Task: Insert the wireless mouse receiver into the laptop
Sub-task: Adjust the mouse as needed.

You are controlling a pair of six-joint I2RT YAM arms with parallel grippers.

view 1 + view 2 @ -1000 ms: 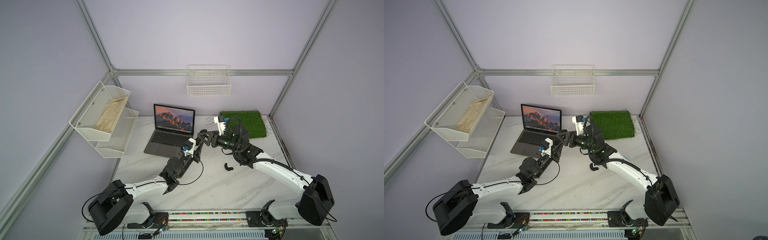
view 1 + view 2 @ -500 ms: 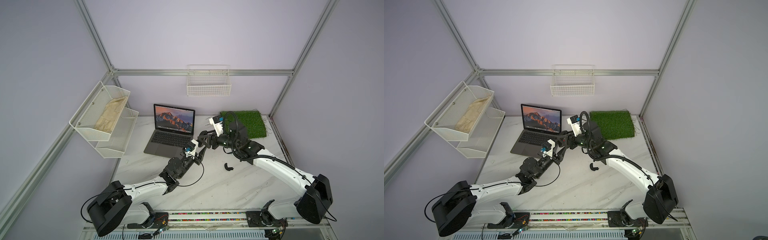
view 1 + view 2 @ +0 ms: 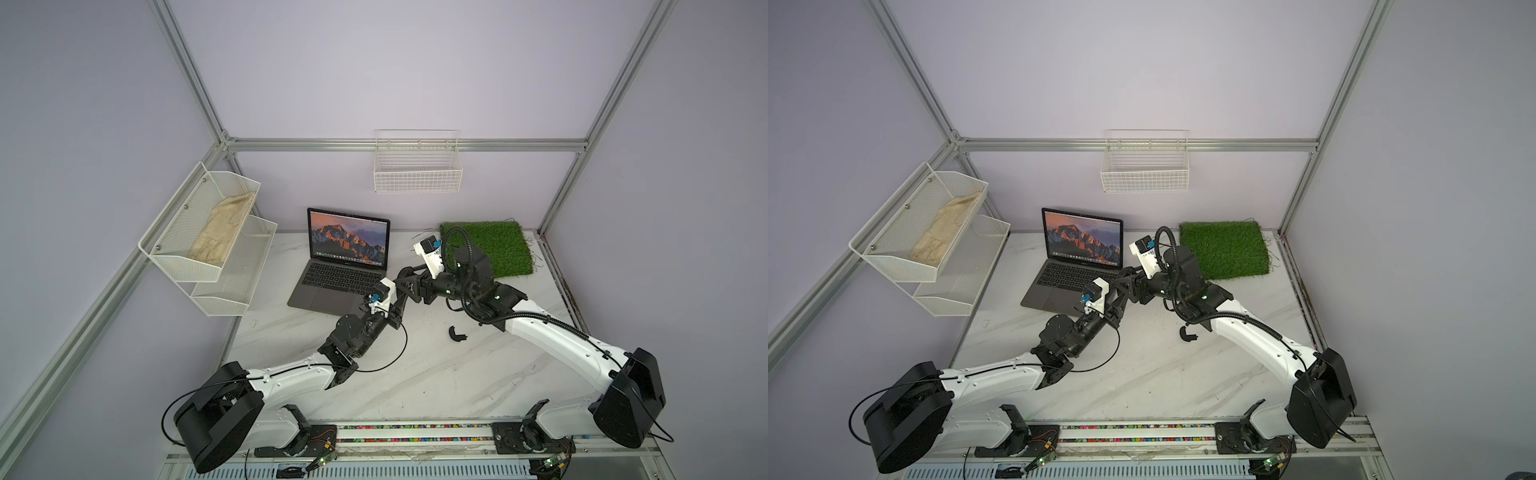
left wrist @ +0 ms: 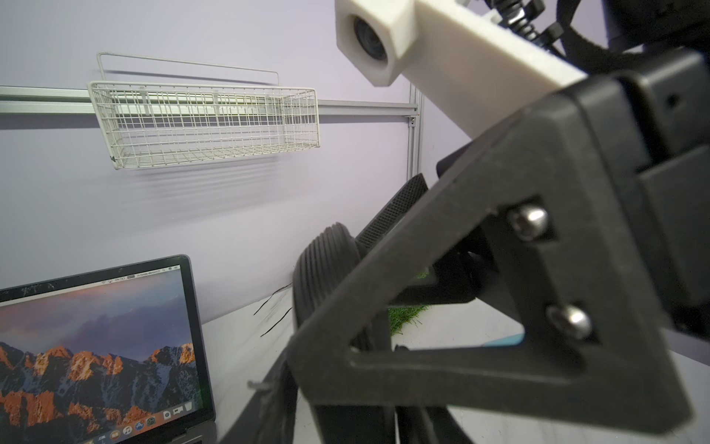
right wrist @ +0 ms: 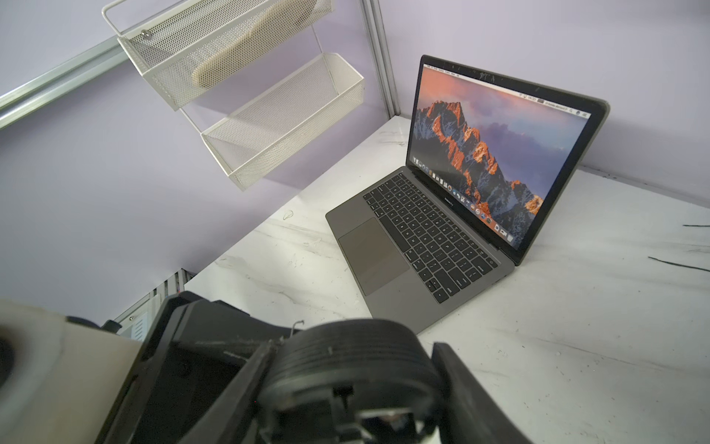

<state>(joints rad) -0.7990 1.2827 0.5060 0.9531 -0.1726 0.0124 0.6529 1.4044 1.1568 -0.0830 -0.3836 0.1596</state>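
The open laptop (image 3: 340, 266) (image 3: 1075, 266) (image 5: 442, 215) stands at the back left of the table, screen lit. My right gripper (image 5: 353, 346) (image 3: 409, 282) is shut on the black ribbed mouse (image 5: 353, 357) (image 4: 326, 269), held in the air in front of the laptop's right corner. A small pale metal piece (image 5: 384, 413) shows in the mouse's open underside; I cannot tell whether it is the wireless mouse receiver. My left gripper (image 3: 398, 301) (image 3: 1116, 300) reaches up to the mouse from below. Its fingertips are hidden behind the right gripper's finger (image 4: 480, 250).
A curved black shell piece (image 3: 456, 333) (image 3: 1187, 333) lies on the marble table under the right forearm. A green grass mat (image 3: 486, 247) is at the back right. A wire basket (image 3: 417, 166) hangs on the back wall, and a mesh shelf (image 3: 208, 232) on the left wall.
The right wrist has turned and shifted slightly left with the mouse. The left gripper stays at the mouse and its jaws are closing.
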